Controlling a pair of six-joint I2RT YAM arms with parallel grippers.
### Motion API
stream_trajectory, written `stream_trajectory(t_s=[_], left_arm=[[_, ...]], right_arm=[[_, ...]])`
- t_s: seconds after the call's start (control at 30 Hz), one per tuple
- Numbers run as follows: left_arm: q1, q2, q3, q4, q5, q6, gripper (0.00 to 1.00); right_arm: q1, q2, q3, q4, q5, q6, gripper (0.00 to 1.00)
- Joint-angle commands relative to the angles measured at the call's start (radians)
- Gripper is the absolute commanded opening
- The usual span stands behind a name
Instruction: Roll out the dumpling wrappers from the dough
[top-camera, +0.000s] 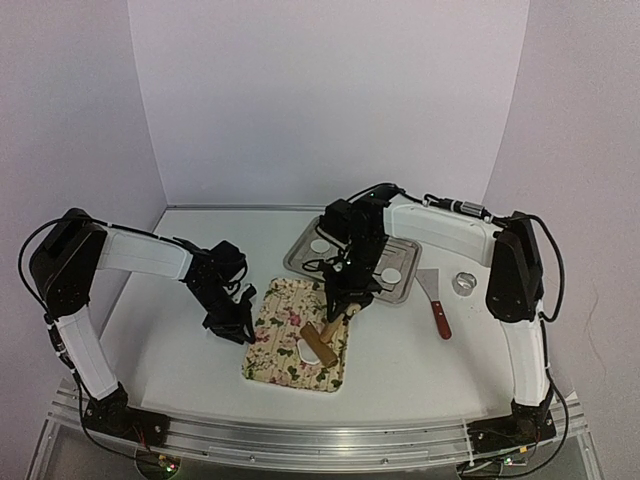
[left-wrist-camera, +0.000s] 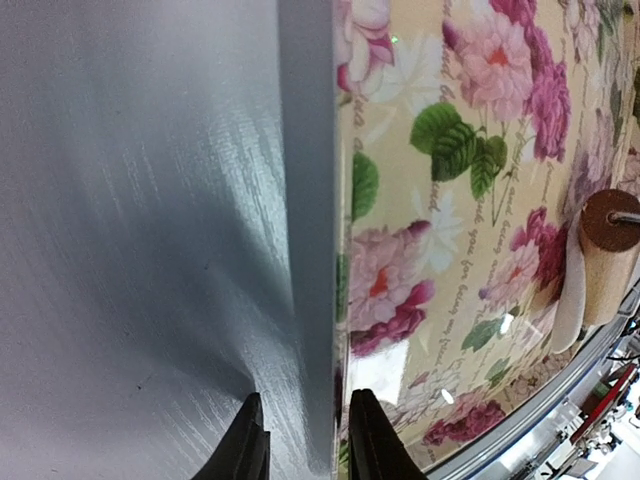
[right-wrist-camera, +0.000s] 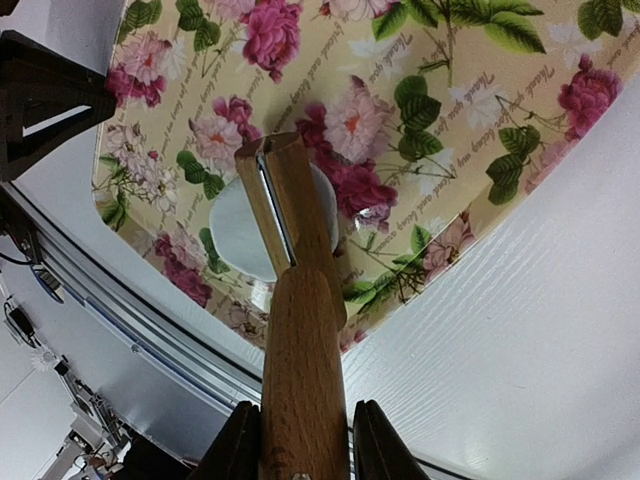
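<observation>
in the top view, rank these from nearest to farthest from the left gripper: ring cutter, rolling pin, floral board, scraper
Measured from the left gripper in the top view:
1. floral board, right beside the gripper, on its right
2. rolling pin, lying on the board's middle
3. scraper, on the table, right of the board
4. ring cutter, just beyond the scraper, far right

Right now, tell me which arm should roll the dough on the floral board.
Right. The right gripper is shut on the rolling pin, whose roller sits over the dough disc. The left gripper only straddles the board at its edge.
</observation>
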Motion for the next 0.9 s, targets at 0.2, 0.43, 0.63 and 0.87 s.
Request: stream_trajectory(t_s=[0.2,0.43,0.63,0.87], left_arm=[[-0.005,0.064,-0.046,0.085,0.014,0.012,0.17],[-0.006,0.089,-0.043,0.094,0.017,0.022,0.00],[-0.008,0.080,-0.041,0.087,-0.011,0.014,0.00],[-0.004,0.049,-0.055,0.032,-0.126,-0.011,0.00]], right_arm=[[0.041,0.092,-0.097,0.034,0.091,0.042,0.00],[0.078,0.159,-0.075,0.047,0.103,0.092,0.00],[0.093,0.180,-0.045,0.026,0.176,0.140,0.00],[0.050,0.113,-0.114,-0.058,0.297,0.226,0.00]])
